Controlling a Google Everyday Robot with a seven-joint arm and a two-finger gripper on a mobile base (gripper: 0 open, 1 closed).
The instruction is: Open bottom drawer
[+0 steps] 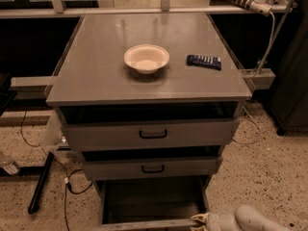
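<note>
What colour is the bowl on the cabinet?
The bowl is cream-white, best in the camera view. The gripper is lower right, at the bottom drawer's front edge.

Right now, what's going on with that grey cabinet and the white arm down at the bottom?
A robot arm is opening the bottom drawer of the grey cabinet. Its gripper is at the drawer's front edge, low on the right of the view. The drawer is already pulled well out, with its bare inside showing. A white bowl and a dark flat object sit on top.
</note>
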